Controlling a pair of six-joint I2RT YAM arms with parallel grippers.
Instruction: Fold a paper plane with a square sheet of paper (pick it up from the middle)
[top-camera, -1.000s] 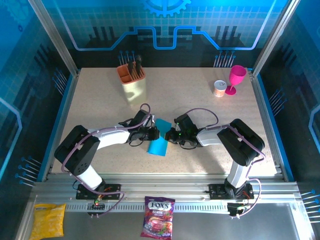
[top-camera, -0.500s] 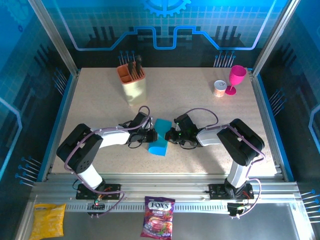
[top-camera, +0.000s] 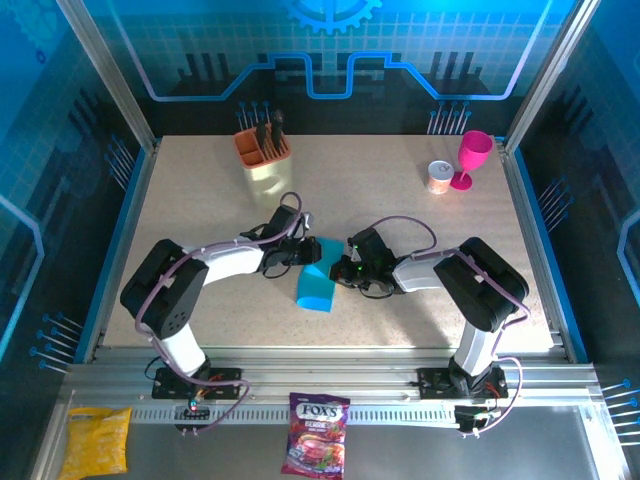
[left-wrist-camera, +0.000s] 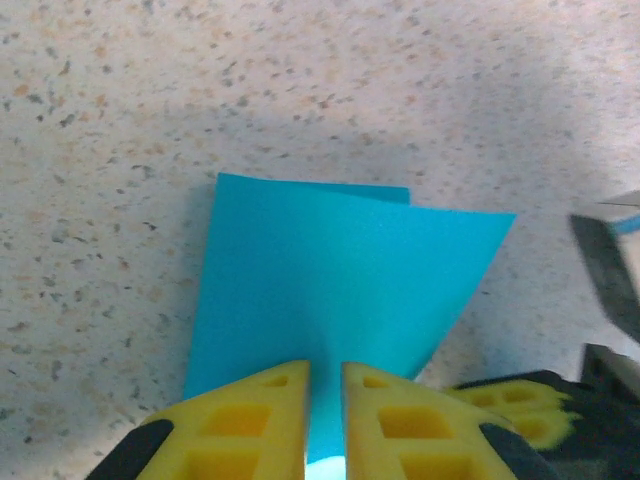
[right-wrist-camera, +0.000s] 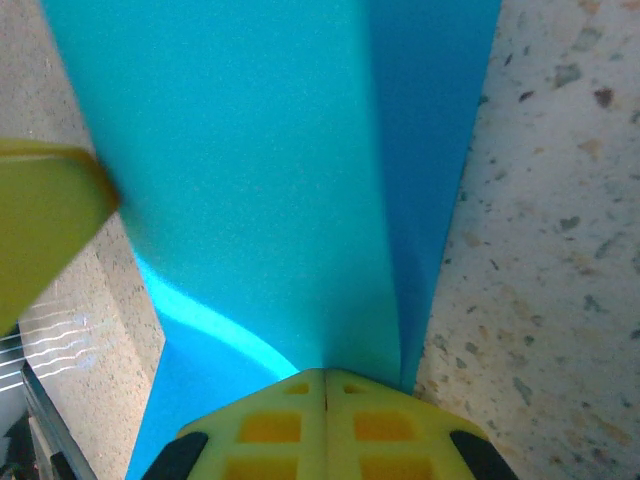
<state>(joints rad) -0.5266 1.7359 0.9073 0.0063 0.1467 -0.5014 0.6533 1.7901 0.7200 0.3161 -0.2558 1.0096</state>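
Both arms are bent low over the middle of the table (top-camera: 200, 210), their forearms turned inward so that the two wrists meet almost head-on. The left gripper (left-wrist-camera: 323, 382) is closing and down to a narrow slit, with the near edge of the cyan sheet of paper (top-camera: 318, 285) not yet pinched between its yellow fingers. The right gripper (right-wrist-camera: 325, 378) is pressed fully shut on a fold of the same sheet. The paper is doubled over, one part lifted between the grippers and the rest lying on the tabletop; two offset far edges are seen from the left wrist. Bare tabletop is left on every side. One utensil holder (top-camera: 268, 175), one pink goblet (top-camera: 474, 155) and one small tin (top-camera: 438, 177) are counted near the far edge, well apart from the paper.
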